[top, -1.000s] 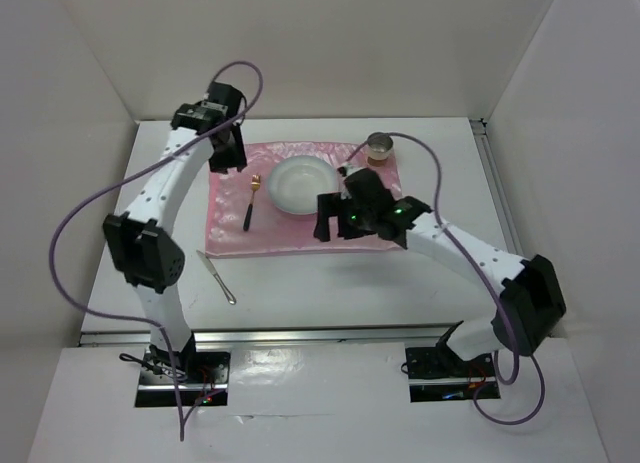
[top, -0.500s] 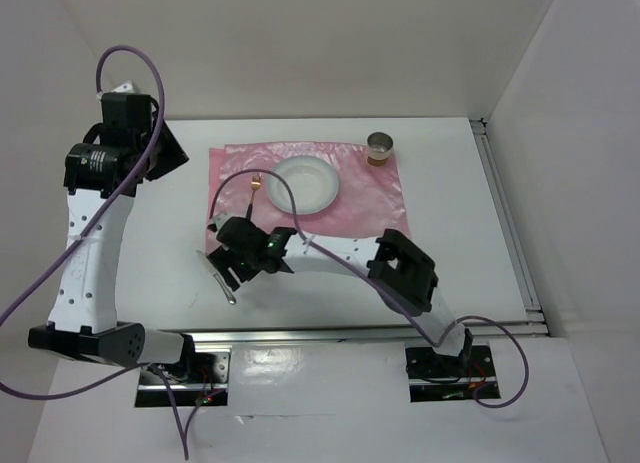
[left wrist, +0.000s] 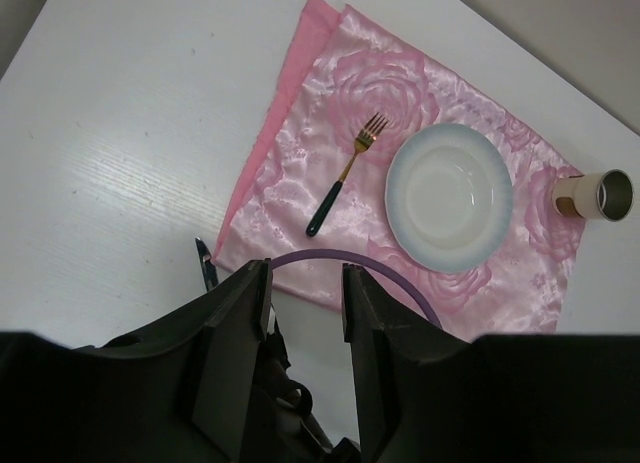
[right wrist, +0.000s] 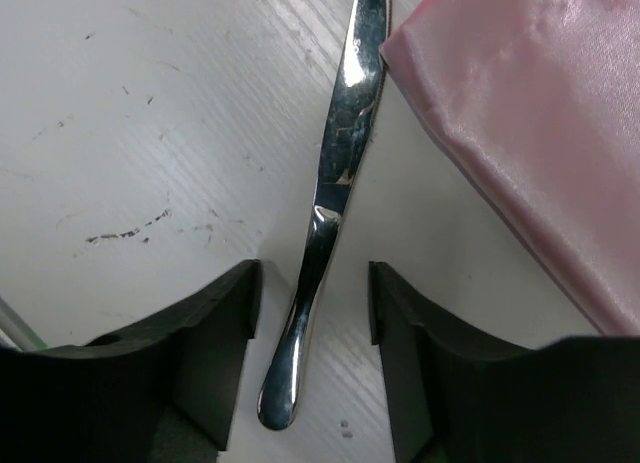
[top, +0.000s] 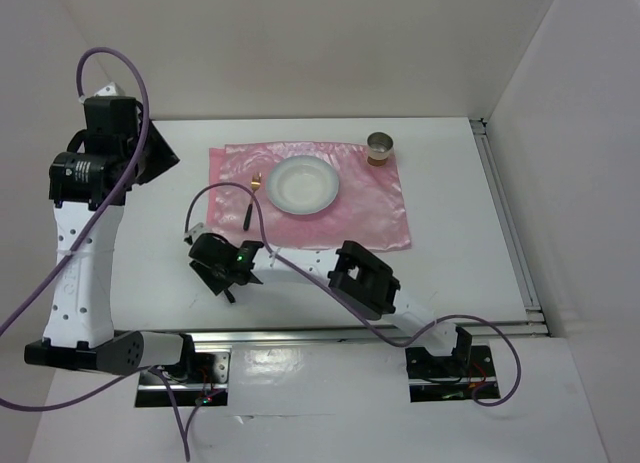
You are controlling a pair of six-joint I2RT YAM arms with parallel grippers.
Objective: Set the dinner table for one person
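A silver knife (right wrist: pixel 330 203) lies on the white dinner table (top: pixel 460 253), just off the near left corner of the pink mat (top: pixel 370 208). My right gripper (right wrist: pixel 315 283) is open and low over it, one finger on each side of the handle. From above, the right gripper (top: pixel 222 273) hides most of the knife. On the mat are a white plate (top: pixel 305 183), a gold fork with a dark handle (top: pixel 250 205) to its left, and a small metal cup (top: pixel 380 146) at the far right corner. My left gripper (left wrist: pixel 305 283) is open and empty, raised high at the far left (top: pixel 158 151).
The right arm's purple cable (top: pixel 235 198) arcs over the mat's left edge and the fork handle. Metal rails run along the table's near edge (top: pixel 300 331) and right edge (top: pixel 505 213). White walls close in the left, back and right sides.
My right arm has swung left from over the mat to the knife near the table's front left. My left arm has risen and pulled back from the mat to the far left.
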